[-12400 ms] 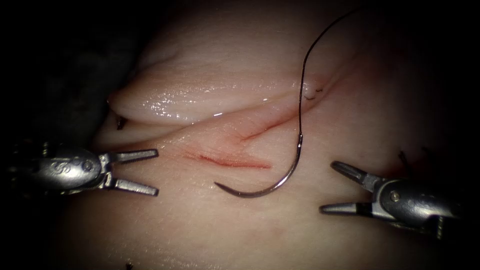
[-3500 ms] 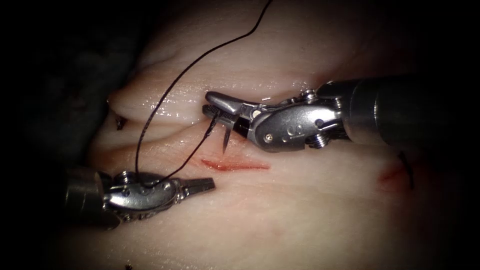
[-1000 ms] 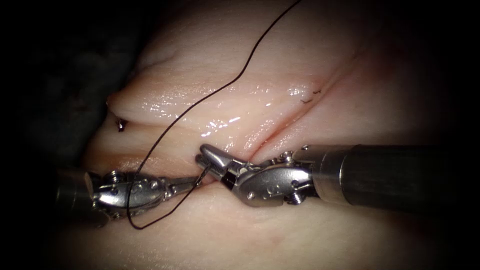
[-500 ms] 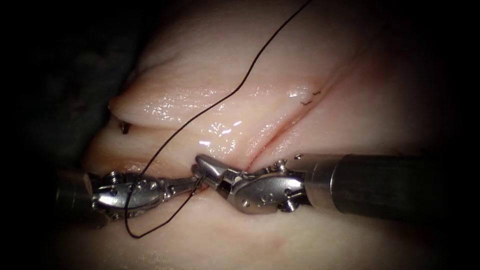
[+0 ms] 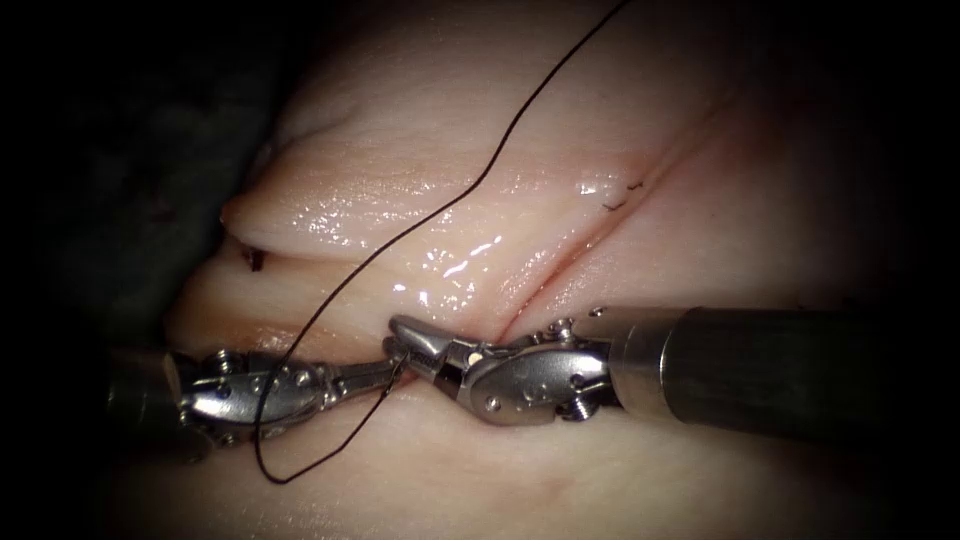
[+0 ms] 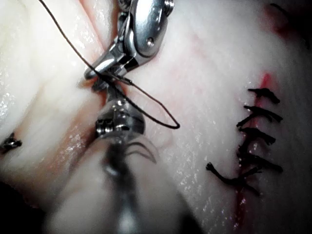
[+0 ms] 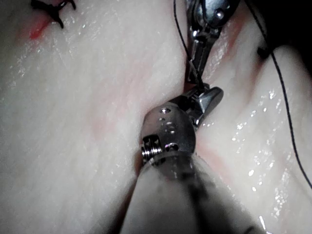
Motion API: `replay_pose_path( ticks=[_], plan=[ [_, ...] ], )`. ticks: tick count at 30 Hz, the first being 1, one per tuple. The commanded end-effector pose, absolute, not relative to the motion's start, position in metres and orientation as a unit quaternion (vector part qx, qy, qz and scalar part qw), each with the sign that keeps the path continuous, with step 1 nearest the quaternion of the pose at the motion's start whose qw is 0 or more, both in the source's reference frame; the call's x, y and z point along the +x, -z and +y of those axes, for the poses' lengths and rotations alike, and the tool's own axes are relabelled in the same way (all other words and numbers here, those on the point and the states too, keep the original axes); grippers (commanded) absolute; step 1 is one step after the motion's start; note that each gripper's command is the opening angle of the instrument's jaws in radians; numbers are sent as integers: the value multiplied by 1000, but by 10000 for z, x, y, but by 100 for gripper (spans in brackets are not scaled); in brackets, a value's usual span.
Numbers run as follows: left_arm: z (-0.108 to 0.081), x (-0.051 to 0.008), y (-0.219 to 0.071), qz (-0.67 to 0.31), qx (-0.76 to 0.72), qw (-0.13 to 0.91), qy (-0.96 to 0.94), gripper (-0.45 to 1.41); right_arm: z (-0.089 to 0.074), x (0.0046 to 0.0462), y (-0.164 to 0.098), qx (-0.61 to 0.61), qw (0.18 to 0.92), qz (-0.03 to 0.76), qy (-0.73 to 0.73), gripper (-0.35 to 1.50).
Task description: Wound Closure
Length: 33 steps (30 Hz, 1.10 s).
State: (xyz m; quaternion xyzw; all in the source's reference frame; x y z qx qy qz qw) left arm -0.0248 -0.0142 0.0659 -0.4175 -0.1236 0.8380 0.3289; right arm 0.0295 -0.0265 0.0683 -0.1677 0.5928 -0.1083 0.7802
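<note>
Right gripper (image 5: 398, 335): closed on the needle (image 5: 399, 366), tip down at the cut (image 6: 80, 136). Only a short dark piece of the needle shows beside the jaws, so where along the curve it is held, and how much sits in the tissue (image 5: 600, 460), cannot be told.
Left gripper (image 5: 385, 372): closed, tip to tip with the right one at the needle. Whether it pinches the needle cannot be told.

Hazards, as judged:
- Tissue: soft and wet; two metal tips pressing at one spot could tear the edge of the cut.
- Thread (image 5: 480, 180): its slack loop lies across the left tool's wrist and could snag on the joint or screw heads, then tighten and drag the needle.
- Needle: a thin, smooth curve held at a small contact; a crowded grip could let it twist or slip.

Materials:
- Tissue: pale pink, glossy, folded in soft ridges, yielding.
- Tools: polished steel, hinged, narrow tapered jaws, dark shafts.
- Thread: fine black strand, springy, holding open curves.
- Finished stitches (image 6: 258, 131): short black bars in a row, with red fluid (image 6: 264, 80) at one end.
- Cut ends of thread (image 5: 620, 197): tiny stiff black whiskers.
</note>
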Motion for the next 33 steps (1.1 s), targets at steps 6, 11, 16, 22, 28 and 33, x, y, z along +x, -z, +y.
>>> replay_pose_path(
  ticks=[6, 11, 16, 22, 28, 33],
  plan=[
    [-147, -253, -665, -125, -418, 328, -838, -23, -278, 297, -692, -161, 783, 592, 107, -35],
    [-148, -253, -665, -125, -418, 329, -838, -23, -278, 298, -692, -153, 787, 589, 106, -35],
    [-147, -253, -665, -125, -418, 328, -838, -23, -280, 292, -691, -137, 791, 590, 90, -35],
    [-147, -253, -664, -125, -418, 328, -838, -23, -282, 280, -691, -121, 800, 584, 63, -35],
    [-147, -253, -664, -125, -418, 329, -838, -23, -285, 271, -689, -131, 803, 578, 53, -35],
    [-148, -254, -664, -125, -417, 329, -838, -23, -279, 273, -684, -135, 801, 582, 41, -35]
  ],
)
